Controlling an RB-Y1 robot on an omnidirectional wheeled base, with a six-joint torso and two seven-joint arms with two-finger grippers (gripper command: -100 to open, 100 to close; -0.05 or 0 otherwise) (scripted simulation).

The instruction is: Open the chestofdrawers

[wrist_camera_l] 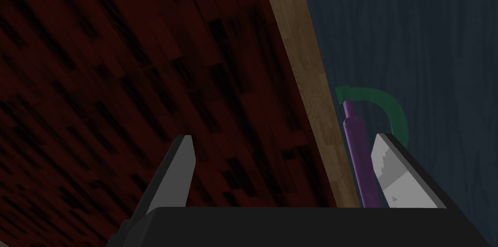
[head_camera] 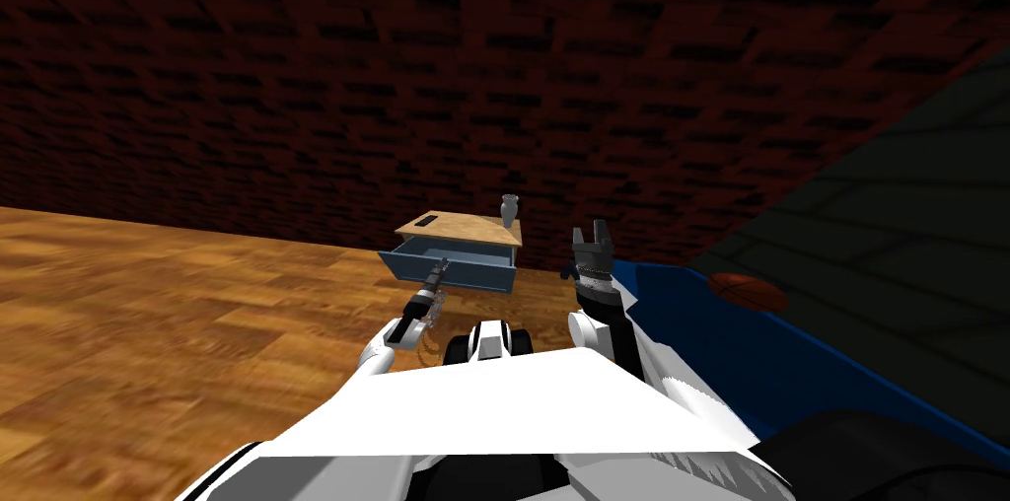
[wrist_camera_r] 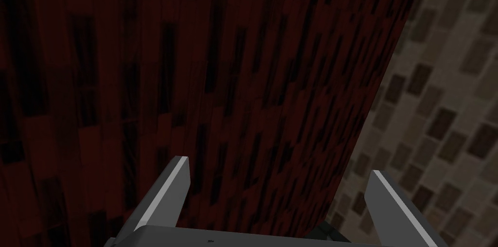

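Chest of drawers [head_camera: 460, 228] at the red brick wall [head_camera: 395, 81], its blue drawer [head_camera: 464, 273] standing out; its contents I cannot tell. On its wooden top sits a grey vase [head_camera: 509, 209]. The left gripper [head_camera: 437, 276] is at the drawer front, fingers apart. Its wrist view adds a purple bar [wrist_camera_l: 357, 161] and a green curved piece [wrist_camera_l: 391, 108] beside one finger. The right gripper [head_camera: 592, 234] is raised right of the chest, fingers apart, by a blue bed [head_camera: 789, 357].

The right hand [wrist_camera_r: 278, 166] is seen with its two light grey fingers [wrist_camera_r: 168, 195] spread wide apart, rising from the dark body. Behind them, a dark red brick wall [wrist_camera_r: 194, 64] is met by a paler grey-brown tiled surface [wrist_camera_r: 437, 113].
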